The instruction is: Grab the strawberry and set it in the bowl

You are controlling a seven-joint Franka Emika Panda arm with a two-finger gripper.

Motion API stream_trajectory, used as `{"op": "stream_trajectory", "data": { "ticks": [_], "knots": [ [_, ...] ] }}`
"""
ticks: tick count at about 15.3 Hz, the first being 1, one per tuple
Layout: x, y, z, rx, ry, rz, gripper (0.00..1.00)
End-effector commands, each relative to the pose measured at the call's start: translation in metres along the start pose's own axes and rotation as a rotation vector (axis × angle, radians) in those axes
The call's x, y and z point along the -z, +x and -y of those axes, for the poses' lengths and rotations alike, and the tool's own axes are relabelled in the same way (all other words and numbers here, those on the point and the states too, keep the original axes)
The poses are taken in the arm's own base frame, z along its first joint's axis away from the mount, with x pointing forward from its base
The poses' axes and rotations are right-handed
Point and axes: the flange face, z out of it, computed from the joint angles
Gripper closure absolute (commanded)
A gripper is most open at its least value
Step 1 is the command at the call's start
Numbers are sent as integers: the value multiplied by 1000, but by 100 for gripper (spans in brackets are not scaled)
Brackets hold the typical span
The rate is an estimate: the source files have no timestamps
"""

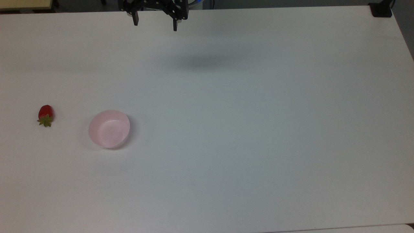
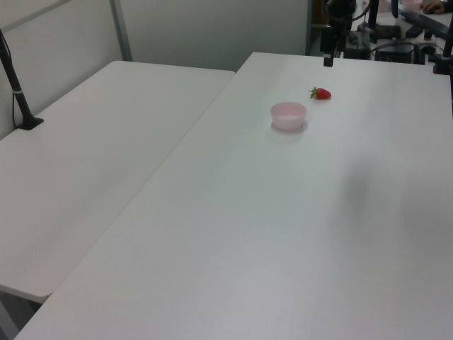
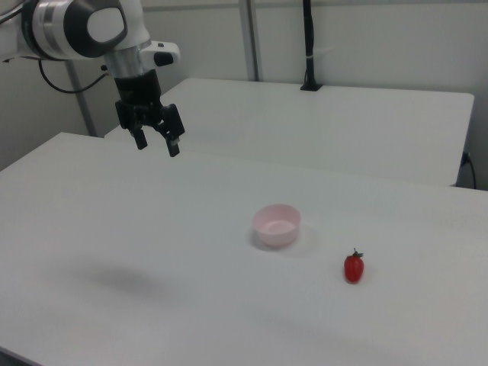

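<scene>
A small red strawberry [image 1: 45, 115] with a green cap lies on the white table near the top view's left edge; it also shows in the left view [image 2: 321, 93] and the right view [image 3: 353, 267]. The pale pink bowl [image 1: 109, 128] stands upright a short way to its right in the top view, with nothing in it [image 3: 277, 225] [image 2: 289, 115]. My gripper [image 1: 155, 26] hangs high above the table at the top view's upper edge, open, with nothing between its fingers [image 3: 157, 144]. It is far from both objects.
A second white table [image 2: 85, 156] adjoins this one. A black post [image 3: 309, 46] is clamped to the second table's far edge. A dark clamp [image 1: 381, 9] sits at the top view's upper right corner. Wide bare table surface [image 1: 258, 129] spreads right of the bowl.
</scene>
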Motion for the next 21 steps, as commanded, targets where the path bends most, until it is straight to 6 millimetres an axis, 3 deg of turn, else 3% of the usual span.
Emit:
{"op": "stream_trajectory", "data": {
  "ticks": [1, 7, 11, 15, 18, 21],
  "knots": [
    [0, -13, -7, -11, -14, 30, 0],
    [1, -13, -8, -13, -14, 27, 0],
    [-1, -10, -21, 40, -10, 23, 0],
    [2, -3, -63, 138, 3, 10, 0],
    [-24, 13, -104, 226, 7, 14, 0],
    [-50, 34, -152, 178, -7, -17, 0]
  ]
}}
